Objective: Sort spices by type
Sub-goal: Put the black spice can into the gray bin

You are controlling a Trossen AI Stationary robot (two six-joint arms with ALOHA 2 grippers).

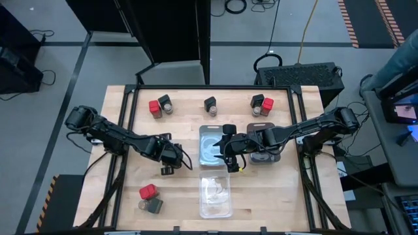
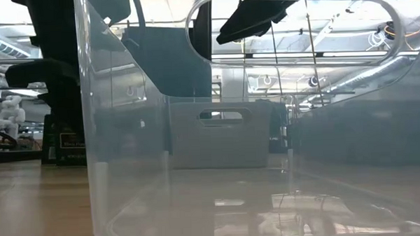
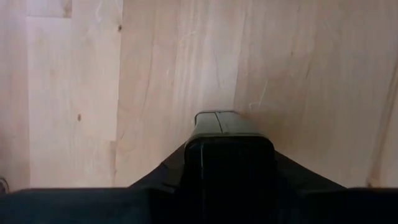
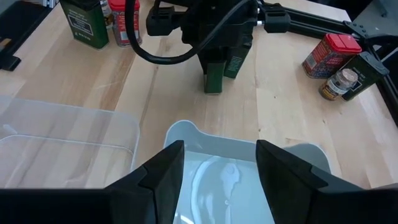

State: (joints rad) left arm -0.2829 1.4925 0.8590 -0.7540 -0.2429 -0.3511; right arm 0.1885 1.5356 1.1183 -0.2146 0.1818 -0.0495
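Note:
My left gripper (image 1: 171, 162) points steeply down over the table's left half, shut on a dark green block (image 4: 214, 78) that stands upright on the wood. In its wrist view the block (image 3: 217, 124) fills the space between the fingers. My right gripper (image 4: 217, 180) hovers open and empty above a pale blue-grey tray (image 1: 210, 140) at mid table. Other spices stand in groups. At the far left are a red block (image 1: 154, 107) and a jar (image 1: 166, 104). Far centre holds a dark block (image 1: 209, 103). Far right has a red one (image 1: 267, 104). Near left has a red one (image 1: 148, 191). My left gripper has the dark green block's upper part (image 4: 214, 67) between its two fingers, coming from above and pointing down. The gripper's own body hides the pads. The block stands upright with its bottom end (image 4: 213, 91) on the table.
A dark smoky tray (image 1: 268, 155) lies under my right arm. A clear tray (image 1: 214, 194) lies nearer the front edge and fills the low view with its wall (image 2: 128, 170). Bare wood lies around the left gripper.

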